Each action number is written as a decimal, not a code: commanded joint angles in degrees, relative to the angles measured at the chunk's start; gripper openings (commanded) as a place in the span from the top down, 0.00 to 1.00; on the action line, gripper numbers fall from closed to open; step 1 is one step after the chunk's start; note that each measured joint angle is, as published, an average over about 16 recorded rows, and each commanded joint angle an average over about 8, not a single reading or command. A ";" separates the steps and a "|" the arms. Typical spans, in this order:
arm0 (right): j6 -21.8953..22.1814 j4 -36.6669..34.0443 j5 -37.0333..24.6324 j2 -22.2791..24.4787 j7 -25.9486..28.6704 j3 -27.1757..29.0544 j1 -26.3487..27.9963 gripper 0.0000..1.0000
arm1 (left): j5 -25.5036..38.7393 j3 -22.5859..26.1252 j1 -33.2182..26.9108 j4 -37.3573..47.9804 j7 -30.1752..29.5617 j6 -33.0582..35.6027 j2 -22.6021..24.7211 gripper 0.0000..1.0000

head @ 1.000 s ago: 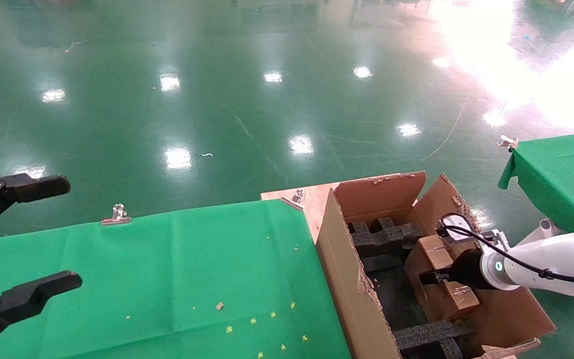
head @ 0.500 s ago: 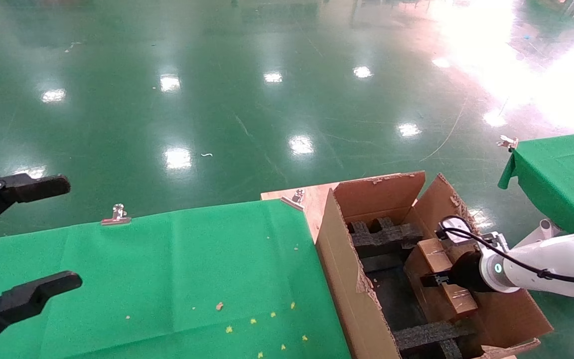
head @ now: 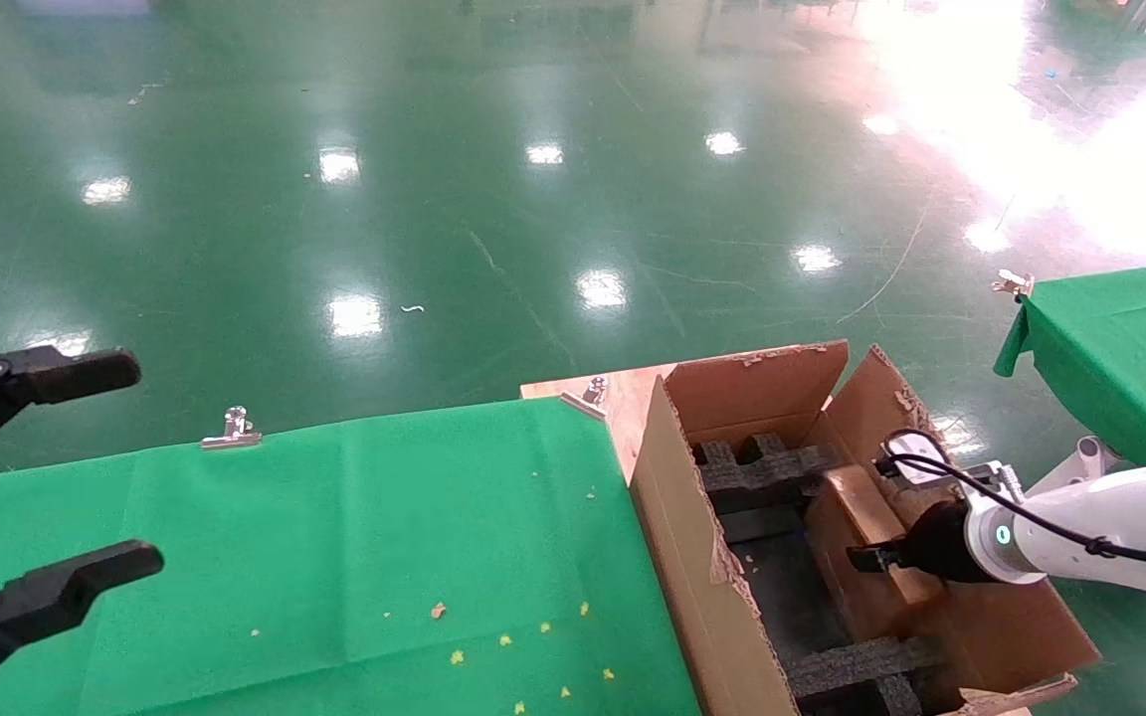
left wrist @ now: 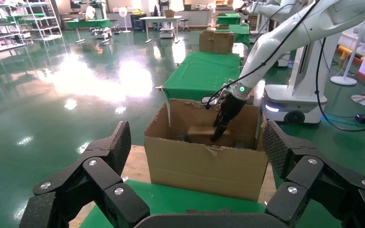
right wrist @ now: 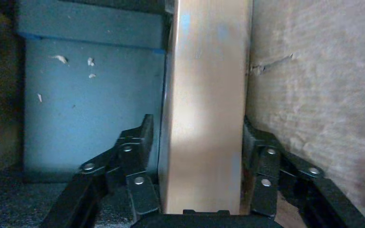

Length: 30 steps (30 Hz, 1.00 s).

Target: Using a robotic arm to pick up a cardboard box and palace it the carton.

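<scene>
The large brown carton (head: 672, 517) stands open at the right end of the green table, with black foam blocks (head: 767, 467) inside. My right gripper (head: 876, 557), on the white arm with the teal ring, reaches down into it and is opening around the small brown cardboard box (head: 857, 507). The box stands on edge against the carton's right inner wall. In the right wrist view the box (right wrist: 204, 118) sits between both fingers (right wrist: 140, 142) beside the carton wall (right wrist: 313, 85). My left gripper (head: 145, 464) is open and empty at the far left. Its wrist view shows the carton (left wrist: 204, 166) and the box (left wrist: 202, 134).
The green cloth table (head: 334, 547) has metal clips (head: 231, 428) on its far edge and small yellow scraps near the front. A wooden board (head: 623, 398) lies under the carton. A second green table (head: 1120, 348) stands at the right.
My right gripper has moved slightly up and is opening around the cardboard box in the carton along the right wall. The left arm has not moved.
</scene>
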 commanded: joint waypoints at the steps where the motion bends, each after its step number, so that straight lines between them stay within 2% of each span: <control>1: -0.08 0.54 -0.20 0.36 0.18 0.00 0.18 0.00 | 0.00 0.00 0.00 0.00 0.00 0.00 0.00 0.00; 9: 0.59 6.40 -2.51 3.58 2.00 1.22 3.29 0.00 | 0.00 0.00 0.00 0.00 0.00 0.00 0.00 0.00; 17: 2.65 18.29 -3.87 8.31 2.37 4.22 8.27 0.00 | 0.00 0.00 0.00 0.00 0.00 0.00 0.00 0.00; 20: 4.03 21.00 -1.60 8.57 -1.04 5.22 9.42 0.00 | 0.00 0.00 0.00 0.00 0.00 0.00 0.00 0.00; 23: 4.62 21.76 3.79 7.89 -7.53 6.37 10.27 0.00 | 0.00 0.00 0.00 0.00 0.00 0.00 0.00 0.00; 28: 2.05 22.34 15.90 7.33 -19.66 9.04 11.60 0.00 | 0.00 0.00 0.00 0.01 0.00 -0.01 0.00 0.00; 30: 0.44 22.66 20.11 7.38 -22.84 10.09 12.02 0.00 | 0.00 0.00 0.01 0.01 0.00 -0.01 0.00 0.00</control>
